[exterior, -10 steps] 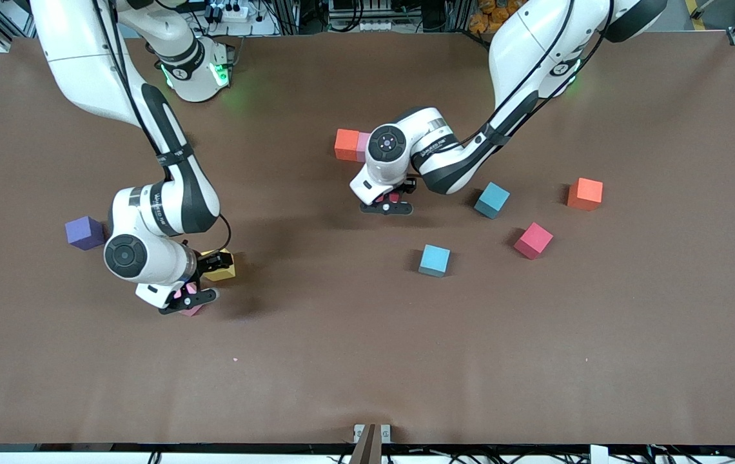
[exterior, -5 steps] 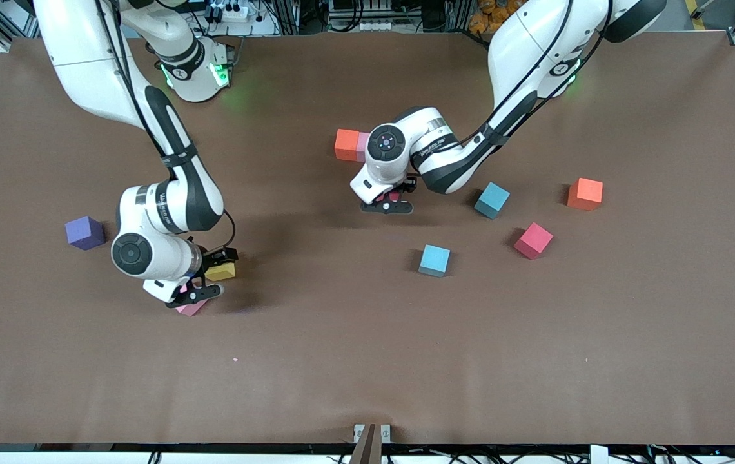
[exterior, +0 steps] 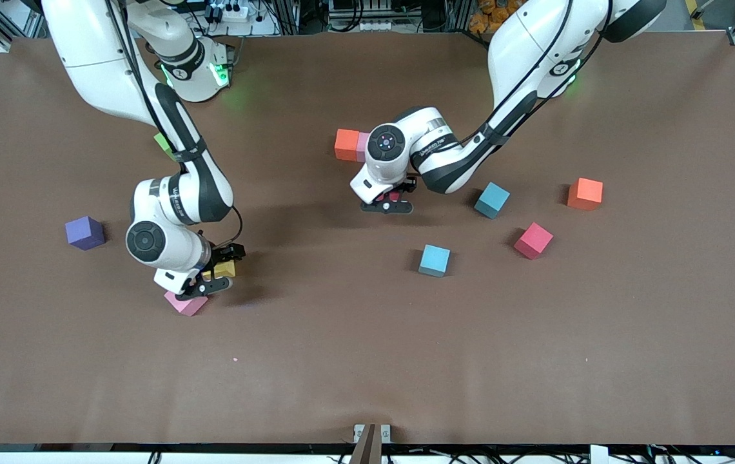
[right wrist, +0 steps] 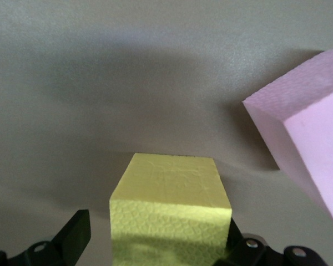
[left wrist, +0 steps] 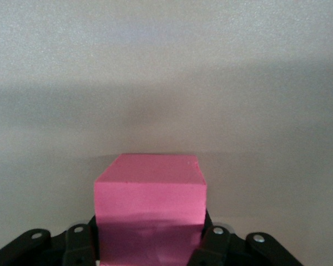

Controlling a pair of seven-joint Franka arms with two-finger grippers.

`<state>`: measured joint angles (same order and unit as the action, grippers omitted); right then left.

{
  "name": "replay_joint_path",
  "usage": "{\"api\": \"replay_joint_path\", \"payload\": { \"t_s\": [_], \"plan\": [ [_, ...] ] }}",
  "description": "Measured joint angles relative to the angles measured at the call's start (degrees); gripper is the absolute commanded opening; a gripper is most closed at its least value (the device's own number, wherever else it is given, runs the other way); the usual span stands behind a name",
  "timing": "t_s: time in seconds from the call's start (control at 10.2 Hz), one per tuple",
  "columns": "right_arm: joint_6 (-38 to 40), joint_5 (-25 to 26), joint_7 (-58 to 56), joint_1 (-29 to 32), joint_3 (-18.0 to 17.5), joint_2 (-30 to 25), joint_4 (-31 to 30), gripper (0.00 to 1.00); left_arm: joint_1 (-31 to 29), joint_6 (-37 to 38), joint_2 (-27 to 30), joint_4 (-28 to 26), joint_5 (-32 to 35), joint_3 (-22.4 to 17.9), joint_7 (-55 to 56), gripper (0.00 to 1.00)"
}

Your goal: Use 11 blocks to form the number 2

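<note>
Left gripper (exterior: 388, 198), near the tabletop's (exterior: 367, 361) centre, fingers pinching a pink block (left wrist: 150, 208). Right gripper (exterior: 213, 274), toward the right arm's end, fingers spread around a yellow block (right wrist: 169, 213); another pink block (exterior: 185, 303) just beside. Number 2 unformed.

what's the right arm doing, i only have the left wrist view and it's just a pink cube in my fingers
Observer: The right gripper is open, its fingers straddling a yellow cube.
Operator: any of the 2 laid out yet
Observer: Only a start: an orange cube and a pale pink cube sit touching, side by side.
Operator: loose ones close to me
Observer: A teal cube lies by itself, toward the left arm's end from the left gripper.
</note>
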<state>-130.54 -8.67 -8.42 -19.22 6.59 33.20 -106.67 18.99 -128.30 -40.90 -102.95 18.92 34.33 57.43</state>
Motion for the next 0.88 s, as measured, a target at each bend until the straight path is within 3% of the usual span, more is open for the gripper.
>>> {"api": "replay_joint_path", "payload": {
  "t_s": [0.1,0.2,0.39,0.49,0.88],
  "plan": [
    [0.0,0.0,0.0,0.02,0.05,-0.22,-0.25,1.0,-0.04,-0.03,0.0,0.07,0.0,-0.02,0.19,1.0],
    [0.0,0.0,0.0,0.03,0.07,-0.39,-0.53,0.94,-0.21,-0.09,0.04,0.36,0.0,-0.03,0.46,1.0],
    [-0.13,-0.02,0.02,0.12,0.17,-0.46,-0.73,0.38,-0.49,-0.17,0.74,1.24,0.0,0.01,2.38,1.0],
    [-0.41,-0.04,0.03,0.37,0.31,-0.47,-0.76,0.22,-0.58,-0.06,1.91,1.62,0.0,0.2,3.56,1.0],
    [-1.41,-0.09,0.0,2.12,0.59,-0.82,-0.81,0.2,-2.8,4.02,10.7,2.07,-1.78,0.97,5.83,1.0]
  ]
}}
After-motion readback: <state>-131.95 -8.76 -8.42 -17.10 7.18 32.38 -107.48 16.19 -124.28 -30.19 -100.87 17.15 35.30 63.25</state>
